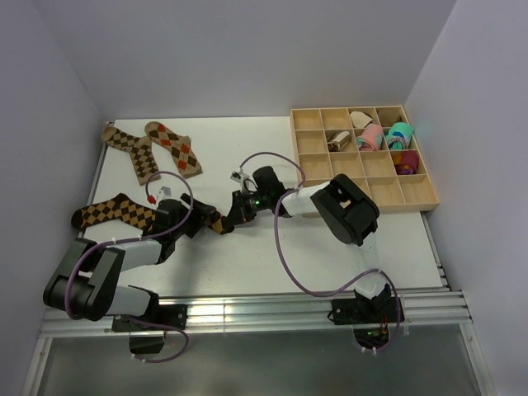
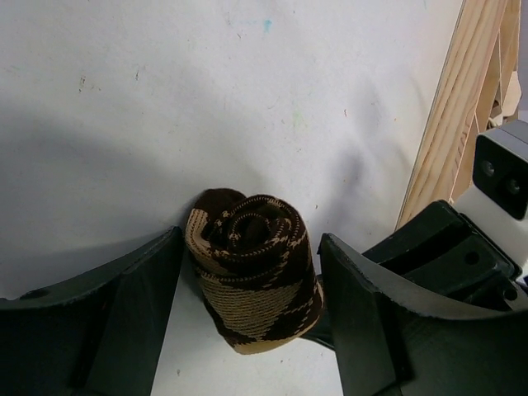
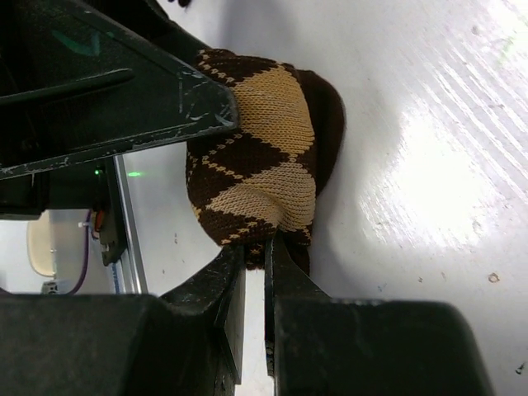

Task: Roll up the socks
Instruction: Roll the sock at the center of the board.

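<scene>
**Out from the wooden tray: a roll that needs a clean handover**

Well apart from the tray, toward the left arm's side of it, the rolled sock lies on the counter. It is a tight brown-and-tan argyle spiral, its coiled end facing the left wrist camera. The left gripper straddles it with jaws released, one finger close against the knit on either side. The right gripper, on the tray's side of the roll, has its jaws clenched, seemingly on a fold at the roll's edge.

The step in hand looks like securing the bundle. Done well, the left jaws would close squarely across the spiral's full width before the right lets go; otherwise the outer wrap may spring loose. Firm but gentle pressure suits soft knit. Farther from the tray than the roll, flat socks lie unrolled.
</scene>
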You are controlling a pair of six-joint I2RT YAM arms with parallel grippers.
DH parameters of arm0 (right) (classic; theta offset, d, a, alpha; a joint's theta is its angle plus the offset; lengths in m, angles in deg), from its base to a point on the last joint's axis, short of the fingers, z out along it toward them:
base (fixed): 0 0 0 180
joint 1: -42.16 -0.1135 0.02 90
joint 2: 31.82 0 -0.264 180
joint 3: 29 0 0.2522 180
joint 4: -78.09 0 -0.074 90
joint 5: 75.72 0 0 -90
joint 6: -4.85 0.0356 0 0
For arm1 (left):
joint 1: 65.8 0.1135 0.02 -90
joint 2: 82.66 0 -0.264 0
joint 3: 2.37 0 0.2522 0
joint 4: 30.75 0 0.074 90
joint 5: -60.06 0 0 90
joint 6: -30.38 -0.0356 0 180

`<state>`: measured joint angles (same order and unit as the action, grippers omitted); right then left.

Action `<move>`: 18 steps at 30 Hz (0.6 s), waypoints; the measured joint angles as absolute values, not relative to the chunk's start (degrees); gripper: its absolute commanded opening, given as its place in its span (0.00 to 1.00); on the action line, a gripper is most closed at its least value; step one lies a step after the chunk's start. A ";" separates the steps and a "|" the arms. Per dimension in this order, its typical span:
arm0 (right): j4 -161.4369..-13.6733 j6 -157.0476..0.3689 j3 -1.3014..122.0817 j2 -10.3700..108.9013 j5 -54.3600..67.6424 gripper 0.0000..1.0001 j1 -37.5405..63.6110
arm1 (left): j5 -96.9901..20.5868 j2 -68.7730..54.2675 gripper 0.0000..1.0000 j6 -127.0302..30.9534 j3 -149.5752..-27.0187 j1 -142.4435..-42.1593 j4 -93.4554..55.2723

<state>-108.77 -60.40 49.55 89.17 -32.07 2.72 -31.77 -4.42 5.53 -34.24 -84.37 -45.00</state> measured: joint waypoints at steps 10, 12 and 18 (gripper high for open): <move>-103.99 -58.56 52.30 90.55 -33.46 0.00 3.97 | -31.63 -4.42 0.69 4.54 -34.24 -84.37 -44.93; -103.09 -58.54 52.72 90.57 -33.42 0.00 3.99 | -31.63 -4.09 0.66 4.52 -34.24 -84.37 -45.02; -101.60 -58.52 53.40 90.68 -33.22 0.00 4.05 | -31.83 -1.78 0.56 4.72 -34.85 -84.41 -46.40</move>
<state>-101.60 -58.52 53.40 90.68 -33.22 4.05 -31.83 -1.78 4.72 -34.85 -84.41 -46.40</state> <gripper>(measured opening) 0.122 0.590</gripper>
